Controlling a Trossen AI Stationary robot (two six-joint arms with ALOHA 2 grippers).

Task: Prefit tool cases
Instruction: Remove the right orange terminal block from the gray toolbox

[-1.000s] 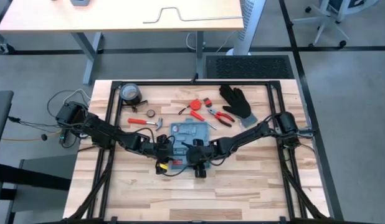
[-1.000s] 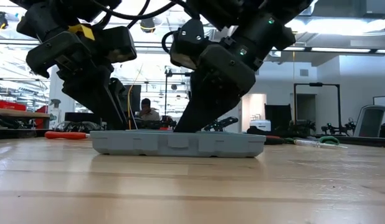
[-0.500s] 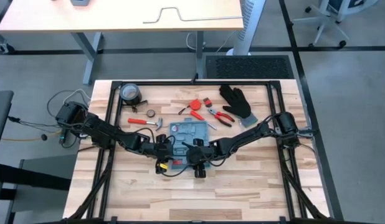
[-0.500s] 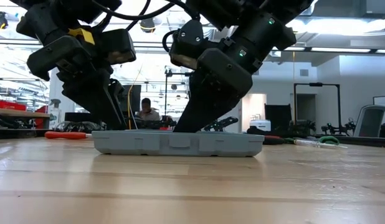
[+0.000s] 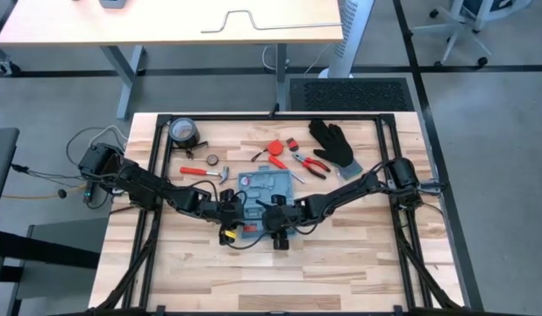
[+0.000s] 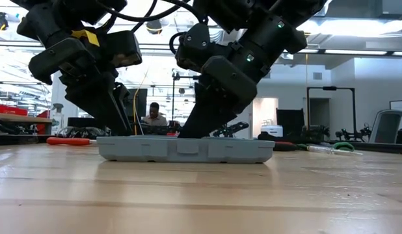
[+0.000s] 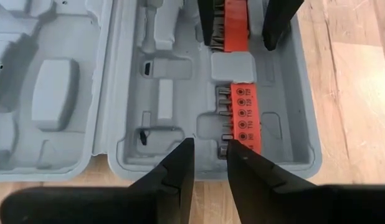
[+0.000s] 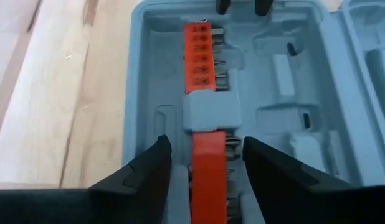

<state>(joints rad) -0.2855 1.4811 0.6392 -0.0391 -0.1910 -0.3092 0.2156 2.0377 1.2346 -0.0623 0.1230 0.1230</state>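
Observation:
The light-blue tool case [image 5: 269, 186] lies open and flat on the wooden table, its grey-blue moulded slots facing up. An orange bit holder [image 8: 202, 50] sits in a slot of its near half. My right gripper [image 8: 208, 165] is open low over that half, one finger on either side of the orange holder [image 7: 233, 15]. My left gripper [image 7: 208, 158] stands opposite it at the holder's other end, open by a narrow gap with nothing clearly between its fingers. In the low view both grippers reach down behind the case's wall [image 6: 185, 149], which hides their tips. My right gripper points down with its fingers [image 8: 156, 163] flanking the orange bit holder; I cannot tell whether they touch it or the bits beside it. My left gripper points down over the case's slots beside the holder's end [image 7: 245, 134]; I cannot tell whether it touches them.
Beyond the case lie a black glove [image 5: 332, 142], red-handled pliers [image 5: 313, 163], a small red tool [image 5: 275, 147], a red screwdriver [image 5: 194, 170] and a tape roll [image 5: 183, 132]. Black frame rails [image 5: 153, 149] run along the table's sides. Bare wood lies toward the near edge.
My right gripper has shifted slightly toward the table's left above the case. The case stays flat on the table.

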